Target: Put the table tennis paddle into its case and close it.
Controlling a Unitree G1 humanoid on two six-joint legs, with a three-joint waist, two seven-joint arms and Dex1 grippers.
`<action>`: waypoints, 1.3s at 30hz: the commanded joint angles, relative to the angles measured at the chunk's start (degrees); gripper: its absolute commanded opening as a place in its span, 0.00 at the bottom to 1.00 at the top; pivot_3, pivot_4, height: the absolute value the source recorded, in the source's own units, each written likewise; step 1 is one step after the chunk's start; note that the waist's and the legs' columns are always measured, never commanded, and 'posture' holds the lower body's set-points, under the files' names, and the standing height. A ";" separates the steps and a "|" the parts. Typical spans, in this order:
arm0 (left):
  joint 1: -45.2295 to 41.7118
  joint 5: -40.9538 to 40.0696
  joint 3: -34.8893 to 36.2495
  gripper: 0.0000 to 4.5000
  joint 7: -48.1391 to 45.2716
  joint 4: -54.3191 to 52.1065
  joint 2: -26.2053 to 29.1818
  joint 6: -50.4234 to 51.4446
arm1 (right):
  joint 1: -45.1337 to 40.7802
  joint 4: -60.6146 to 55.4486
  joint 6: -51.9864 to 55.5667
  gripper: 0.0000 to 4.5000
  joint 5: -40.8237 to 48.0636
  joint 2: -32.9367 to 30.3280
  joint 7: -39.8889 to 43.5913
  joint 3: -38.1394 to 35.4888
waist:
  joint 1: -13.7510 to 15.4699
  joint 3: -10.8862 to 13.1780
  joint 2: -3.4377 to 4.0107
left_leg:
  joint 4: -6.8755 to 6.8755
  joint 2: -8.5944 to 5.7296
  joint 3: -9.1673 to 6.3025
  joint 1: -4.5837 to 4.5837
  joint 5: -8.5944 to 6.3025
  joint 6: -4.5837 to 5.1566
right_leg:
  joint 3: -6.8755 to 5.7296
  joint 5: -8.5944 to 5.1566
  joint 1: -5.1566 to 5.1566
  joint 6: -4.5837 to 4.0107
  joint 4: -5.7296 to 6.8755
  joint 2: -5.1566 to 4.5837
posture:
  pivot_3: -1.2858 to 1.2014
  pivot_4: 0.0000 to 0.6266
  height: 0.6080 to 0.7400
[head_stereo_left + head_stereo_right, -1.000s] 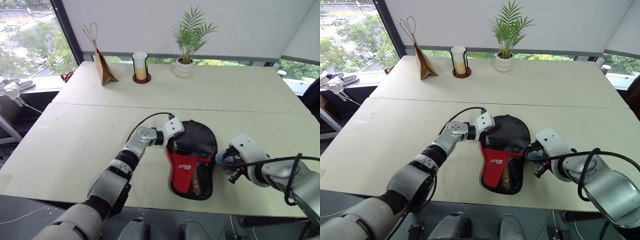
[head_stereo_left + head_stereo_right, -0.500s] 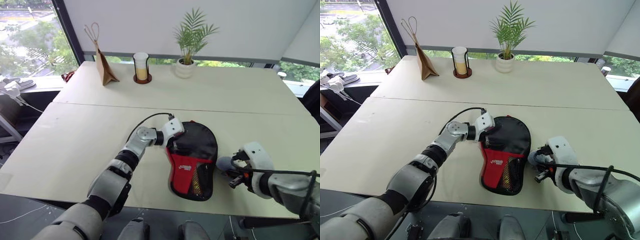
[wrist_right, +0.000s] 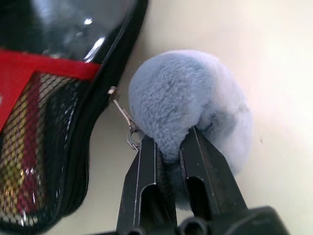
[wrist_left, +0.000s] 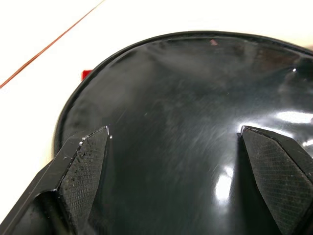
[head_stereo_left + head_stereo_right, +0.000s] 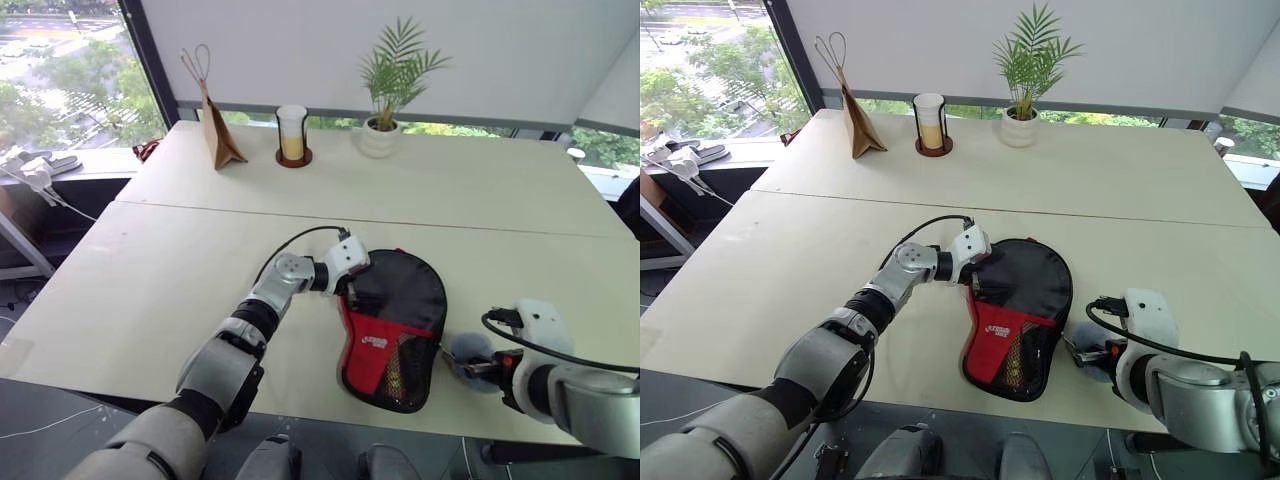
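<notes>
Nearest the table's front edge, the right gripper [image 3: 168, 147] is pinching a grey-blue plush ball [image 3: 190, 105] between its nearly closed black fingers, with a short metal chain and ring hanging just beside them and running toward the zipper edging of the case [image 5: 392, 330]. The case is lying flat on the pale table [image 5: 150, 290], red mesh-pocket end toward the front edge and rounded black end farther back. The left gripper [image 4: 176, 147] is resting over that glossy black end with its jaws spread wide, one finger sitting at the rim and the other on the black surface; whether they are pressing or merely touching is hard to make out. The table tennis paddle is not showing as a separate thing, so its place cannot be told. A thin seam is running across the table beyond the case. Far back, a brown paper bag [image 5: 215, 140], a cup [image 5: 292, 135] on a dark coaster and a potted plant [image 5: 385, 135] are standing before windows showing trees, under a white blind
</notes>
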 commanded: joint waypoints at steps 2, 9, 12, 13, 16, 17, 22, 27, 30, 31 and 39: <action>1.98 5.02 -3.05 1.00 0.58 4.64 1.41 1.12 | 4.10 -2.51 -6.74 0.03 1.55 -5.75 -0.74 1.29 | 0.06 0.00 0.00 | 0.02 -0.01 -0.07 0.01 -0.01 0.02 | -0.01 0.06 0.12 0.11 -0.20 0.11 | 0.52 0.24 1.00; 1.73 5.38 -3.06 1.00 0.40 4.96 1.14 0.81 | 7.82 -3.55 -11.18 0.03 1.55 -12.05 4.82 -0.30 | 0.07 0.00 0.04 | 0.04 -0.04 -0.22 0.01 -0.02 0.04 | -0.02 0.07 0.21 0.12 -0.29 0.14 | 0.52 0.24 1.00; 1.71 5.53 -3.05 1.00 0.26 5.00 1.04 0.72 | 8.05 -2.30 -9.25 0.03 1.55 -15.42 8.24 -1.97 | 0.06 0.00 0.06 | 0.04 -0.04 -0.24 0.01 -0.02 0.05 | -0.02 0.07 0.21 0.12 -0.30 0.14 | 0.52 0.24 1.00; 1.70 5.58 -3.04 1.00 0.23 5.01 1.02 0.70 | 8.42 -2.07 -8.88 0.03 1.55 -16.08 9.28 -2.26 | 0.06 0.00 0.07 | 0.04 -0.04 -0.25 0.01 -0.02 0.05 | -0.02 0.07 0.22 0.12 -0.31 0.13 | 0.52 0.24 1.00; 1.68 5.68 -3.00 1.00 0.20 5.07 1.05 0.68 | 7.62 -1.85 -6.37 0.03 1.55 -19.83 14.71 -2.29 | 0.11 0.02 0.11 | 0.03 -0.04 -0.27 0.00 -0.03 0.05 | -0.04 0.06 0.23 0.12 -0.36 0.02 | 0.52 0.24 1.00; 1.69 5.71 -3.00 1.00 0.19 5.07 1.08 0.66 | 7.84 -1.82 -6.40 0.03 1.55 -20.12 15.26 -2.35 | 0.13 0.02 0.11 | 0.03 -0.03 -0.29 -0.01 -0.03 0.05 | -0.05 0.06 0.23 0.11 -0.37 0.01 | 0.52 0.24 1.00; 1.72 5.76 -2.96 1.00 0.18 5.06 1.29 0.62 | 10.75 -2.49 -8.76 0.03 1.55 -18.96 16.11 -2.71 | 0.16 0.03 0.10 | 0.03 -0.04 -0.32 -0.07 -0.03 0.05 | -0.09 0.06 0.22 0.11 -0.42 -0.06 | 0.52 0.24 1.00; 1.60 5.79 -2.98 1.00 0.20 5.05 1.27 0.64 | 16.09 -5.45 -13.35 0.03 1.55 -17.27 13.94 -3.75 | 0.17 0.03 0.09 | 0.03 -0.05 -0.33 -0.08 -0.03 0.05 | -0.11 0.06 0.22 0.11 -0.42 -0.07 | 0.52 0.24 1.00; 1.63 5.78 -2.99 1.00 0.21 5.03 1.16 0.62 | 20.00 -7.67 -16.92 0.03 1.55 -16.53 11.39 -4.15 | 0.20 0.03 0.09 | 0.03 -0.05 -0.34 -0.08 -0.03 0.05 | -0.12 0.06 0.22 0.11 -0.42 -0.07 | 0.52 0.24 1.00; 1.66 5.78 -2.99 1.00 0.21 5.03 1.12 0.62 | 21.23 -8.36 -18.48 0.03 1.55 -16.13 10.15 -4.24 | 0.20 0.03 0.09 | 0.03 -0.06 -0.35 -0.08 -0.03 0.05 | -0.12 0.06 0.22 0.11 -0.42 -0.06 | 0.52 0.24 1.00; 1.94 5.73 -3.05 1.00 -0.18 4.87 0.96 0.36 | 23.64 -8.01 -21.20 0.03 1.55 -17.37 6.20 -6.54 | 0.19 0.04 0.06 | 0.03 -0.12 -0.39 -0.08 -0.02 0.05 | -0.11 0.06 0.24 0.12 -0.41 -0.03 | 0.52 0.24 1.00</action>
